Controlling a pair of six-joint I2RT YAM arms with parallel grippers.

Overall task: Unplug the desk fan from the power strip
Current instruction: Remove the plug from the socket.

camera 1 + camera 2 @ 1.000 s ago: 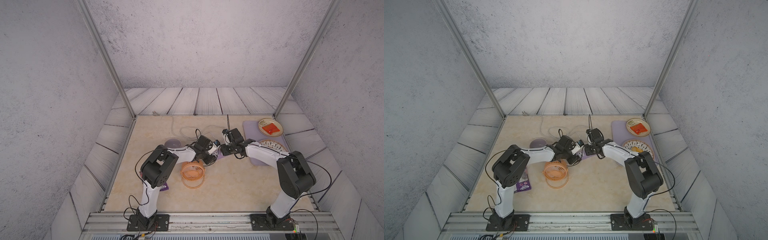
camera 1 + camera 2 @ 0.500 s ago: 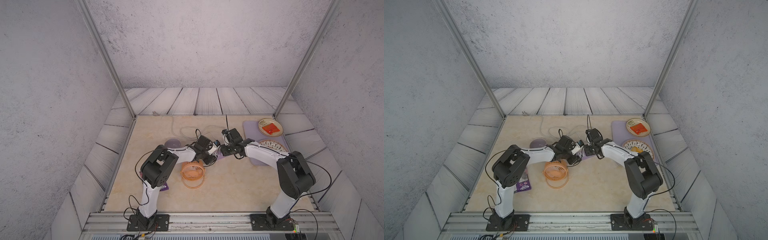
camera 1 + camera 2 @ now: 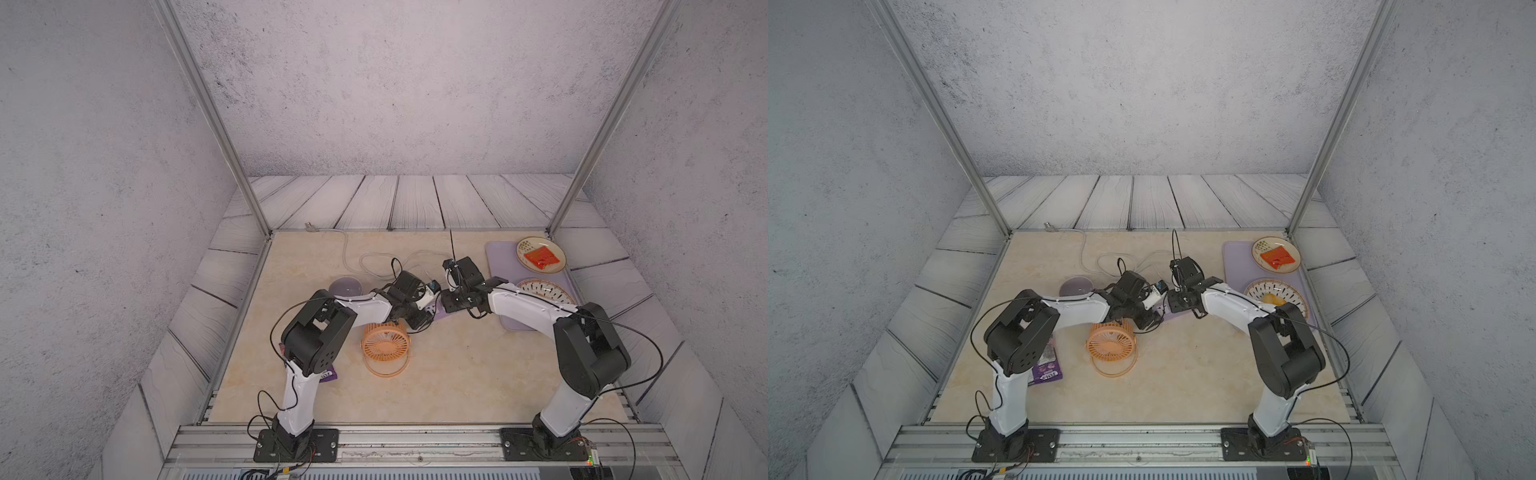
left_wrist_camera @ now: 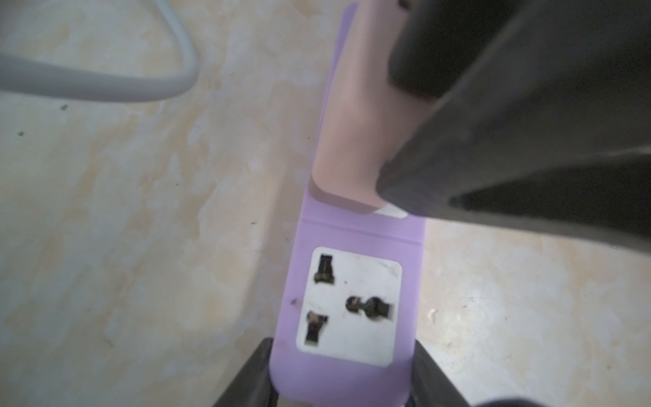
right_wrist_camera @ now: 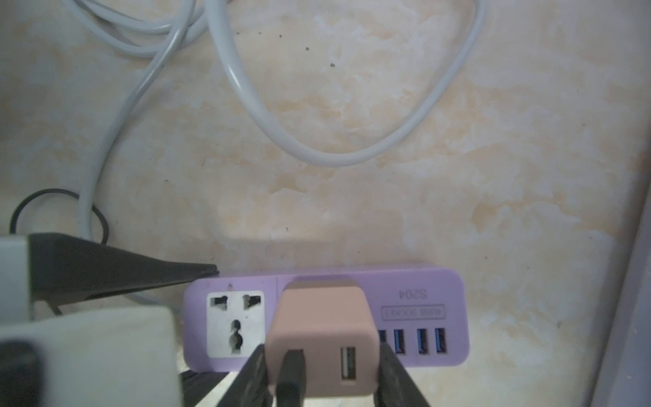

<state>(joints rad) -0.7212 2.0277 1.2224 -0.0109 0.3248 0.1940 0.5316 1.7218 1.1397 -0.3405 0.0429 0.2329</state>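
The orange desk fan [image 3: 384, 343] [image 3: 1111, 343] lies on the beige table, in front of both wrists. The lilac power strip [image 4: 352, 232] [image 5: 422, 317] lies flat, and my left gripper [image 4: 343, 380] is shut across its end, beside a free white socket. The fan's pale pink plug block [image 4: 352, 123] [image 5: 320, 324] is seated in the strip's other socket. My right gripper [image 5: 322, 370] is shut on the plug, one finger on each side. In both top views the two grippers [image 3: 422, 318] [image 3: 446, 303] meet over the strip and mostly hide it.
A whitish cable [image 3: 374, 266] loops behind the strip toward the back edge. A lilac bowl [image 3: 345, 286] sits at the left. A lilac tray [image 3: 498, 257] with two plates [image 3: 540, 254] lies at the right. A purple packet [image 3: 1046, 365] lies by the left arm.
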